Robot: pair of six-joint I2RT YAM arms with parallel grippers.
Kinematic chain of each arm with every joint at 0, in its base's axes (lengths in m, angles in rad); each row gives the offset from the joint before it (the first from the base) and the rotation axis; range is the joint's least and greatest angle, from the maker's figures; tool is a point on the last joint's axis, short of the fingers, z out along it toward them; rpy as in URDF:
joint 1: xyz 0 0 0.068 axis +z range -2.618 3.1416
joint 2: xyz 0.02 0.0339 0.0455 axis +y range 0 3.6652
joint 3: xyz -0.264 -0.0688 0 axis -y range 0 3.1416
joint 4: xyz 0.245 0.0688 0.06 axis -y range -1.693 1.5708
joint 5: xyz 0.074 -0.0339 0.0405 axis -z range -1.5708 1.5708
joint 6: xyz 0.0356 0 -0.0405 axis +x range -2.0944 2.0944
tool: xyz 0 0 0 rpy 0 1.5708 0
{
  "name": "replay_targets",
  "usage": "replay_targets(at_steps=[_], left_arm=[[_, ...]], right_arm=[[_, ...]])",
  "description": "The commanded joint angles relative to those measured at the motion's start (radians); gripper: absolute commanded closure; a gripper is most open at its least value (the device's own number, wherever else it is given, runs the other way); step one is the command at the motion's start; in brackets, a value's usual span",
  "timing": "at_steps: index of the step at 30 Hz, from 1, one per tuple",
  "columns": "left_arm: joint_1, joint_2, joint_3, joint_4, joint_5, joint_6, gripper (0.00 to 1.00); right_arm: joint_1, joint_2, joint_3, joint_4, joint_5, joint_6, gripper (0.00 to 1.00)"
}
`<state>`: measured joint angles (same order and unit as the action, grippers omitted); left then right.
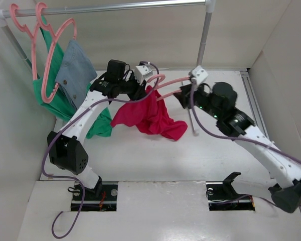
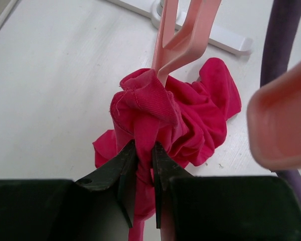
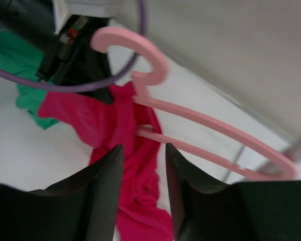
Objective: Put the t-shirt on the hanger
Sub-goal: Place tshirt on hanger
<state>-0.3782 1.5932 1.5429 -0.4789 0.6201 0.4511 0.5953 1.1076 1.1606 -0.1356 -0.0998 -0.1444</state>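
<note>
Left gripper (image 2: 144,145) is clamped on a bunched fold of the t-shirt (image 2: 200,115), holding it above the table. The hanger (image 2: 166,47) pokes out of that cloth and its long axis runs rightward toward the right gripper (image 3: 143,148). That one's jaws stand apart, nearer the bare shoulder.

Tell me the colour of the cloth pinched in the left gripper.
Crimson pink. The t-shirt shows best in the left wrist view.
</note>
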Motion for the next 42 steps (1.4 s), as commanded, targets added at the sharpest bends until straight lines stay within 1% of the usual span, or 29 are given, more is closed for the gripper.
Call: replay_targets(at_steps=[1, 3, 4, 5, 9, 11, 12, 13, 15, 17, 18, 23, 24, 27, 35, 38, 39, 40, 42], left_arm=[[0.001, -0.07, -0.013, 0.074, -0.022, -0.083, 1.0], [0.001, -0.081, -0.024, 0.085, -0.031, -0.083, 1.0], [0.001, -0.081, -0.033, 0.094, -0.04, -0.092, 1.0], [0.001, -0.081, -0.033, 0.106, -0.04, -0.092, 1.0], [0.001, -0.081, -0.033, 0.132, -0.053, -0.112, 1.0], [0.001, -0.081, -0.044, 0.155, -0.053, -0.112, 1.0], [0.001, -0.09, -0.044, 0.155, -0.053, -0.112, 1.0], [0.001, -0.09, -0.053, 0.169, -0.053, -0.121, 1.0], [0.001, -0.09, -0.053, 0.18, -0.063, -0.121, 1.0], [0.001, -0.09, -0.053, 0.18, -0.072, -0.13, 1.0], [0.001, -0.09, -0.053, 0.18, -0.072, -0.14, 1.0], [0.001, -0.101, -0.078, 0.203, -0.072, -0.149, 1.0], [0.001, -0.11, -0.087, 0.203, -0.072, -0.149, 1.0], [0.001, -0.11, -0.087, 0.203, -0.083, -0.149, 1.0], [0.001, -0.137, -0.125, 0.232, -0.092, -0.149, 1.0], [-0.008, -0.156, -0.136, 0.232, -0.092, -0.149, 1.0], [-0.008, -0.168, -0.145, 0.232, -0.092, -0.149, 1.0], [-0.008, -0.18, -0.145, 0.232, -0.092, -0.149, 1.0], [-0.008, -0.191, -0.156, 0.241, -0.102, -0.149, 1.0]], right_arm=[[0.084, 0.191, 0.036, -0.082, 0.051, 0.022, 0.58], [0.084, 0.242, 0.063, -0.07, 0.011, 0.035, 0.54], [0.084, 0.264, 0.083, -0.085, 0.035, 0.025, 0.43], [0.084, 0.294, 0.099, -0.085, 0.051, 0.025, 0.42], [0.084, 0.36, 0.108, -0.035, 0.031, 0.084, 0.42], [0.095, 0.371, 0.119, -0.067, 0.099, 0.117, 0.43], [0.095, 0.362, 0.091, -0.067, 0.124, 0.14, 0.43], [0.095, 0.362, 0.074, -0.067, 0.147, 0.194, 0.43], [0.095, 0.345, 0.041, -0.038, 0.208, 0.25, 0.37], [0.095, 0.333, 0.03, -0.019, 0.239, 0.308, 0.35], [0.095, 0.333, 0.03, -0.019, 0.239, 0.325, 0.34], [0.115, 0.451, 0.05, 0.011, 0.21, 0.442, 0.34], [0.115, 0.471, 0.05, 0.022, 0.18, 0.442, 0.35], [0.124, 0.509, 0.071, 0.022, 0.157, 0.442, 0.35], [0.146, 0.557, 0.06, 0.022, 0.167, 0.532, 0.35], [0.155, 0.566, 0.024, 0.034, 0.176, 0.581, 0.41], [0.155, 0.566, 0.024, 0.047, 0.166, 0.591, 0.46], [0.155, 0.589, 0.013, 0.047, 0.154, 0.6, 0.48], [0.155, 0.598, 0.004, 0.047, 0.118, 0.615, 0.59]])
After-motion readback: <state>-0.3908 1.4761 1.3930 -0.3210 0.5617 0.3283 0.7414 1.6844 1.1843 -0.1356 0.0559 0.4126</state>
